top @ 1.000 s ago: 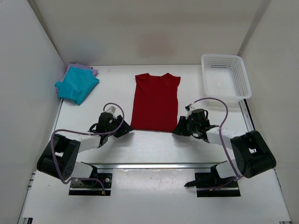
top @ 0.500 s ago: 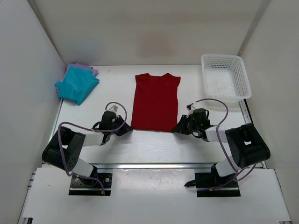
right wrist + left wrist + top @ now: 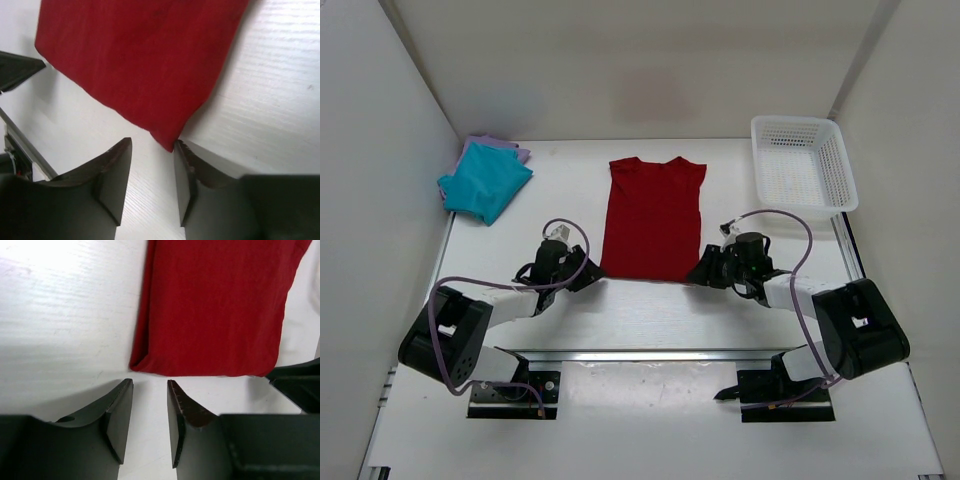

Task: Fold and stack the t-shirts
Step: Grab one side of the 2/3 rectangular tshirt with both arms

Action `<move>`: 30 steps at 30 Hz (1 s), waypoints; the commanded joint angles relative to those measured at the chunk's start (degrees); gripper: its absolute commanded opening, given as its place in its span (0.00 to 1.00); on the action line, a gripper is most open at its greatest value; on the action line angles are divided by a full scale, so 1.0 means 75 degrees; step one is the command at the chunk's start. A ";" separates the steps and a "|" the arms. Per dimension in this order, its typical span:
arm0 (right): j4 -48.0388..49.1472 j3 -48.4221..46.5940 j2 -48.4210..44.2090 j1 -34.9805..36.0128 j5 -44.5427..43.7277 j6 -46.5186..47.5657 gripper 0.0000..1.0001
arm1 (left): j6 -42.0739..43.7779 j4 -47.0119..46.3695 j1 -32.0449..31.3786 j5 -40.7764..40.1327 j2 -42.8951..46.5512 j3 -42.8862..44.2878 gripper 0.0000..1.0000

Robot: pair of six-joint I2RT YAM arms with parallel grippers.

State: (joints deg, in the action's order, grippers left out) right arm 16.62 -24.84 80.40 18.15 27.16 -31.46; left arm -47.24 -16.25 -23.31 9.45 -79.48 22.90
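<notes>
Just beyond left gripper [image 3: 150,382]; red t-shirt [image 3: 215,305]

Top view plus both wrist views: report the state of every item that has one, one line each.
dark red t-shirt: lying flat, sides folded in, not yet folded crosswise.
teal t-shirt: folded, lying on the lavender one.
lavender t-shirt: under the teal one, only an edge showing.
basket: upright, nothing seen inside.
left tool: open, empty, just short of the red shirt's near left corner.
right tool: open, empty, at its near right corner.
</notes>
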 commanded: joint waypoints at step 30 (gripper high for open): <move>0.0257 -0.0075 0.0262 0.0146 -0.0304 0.0129 0.00 | -0.0123 0.0056 -0.0138 -0.0194 0.0119 0.0042 0.00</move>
State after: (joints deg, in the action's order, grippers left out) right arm 17.58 -26.24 85.76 18.74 26.24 -31.29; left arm -49.08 -18.70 -23.99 7.73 -83.09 23.99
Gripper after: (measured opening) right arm 0.026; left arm 0.025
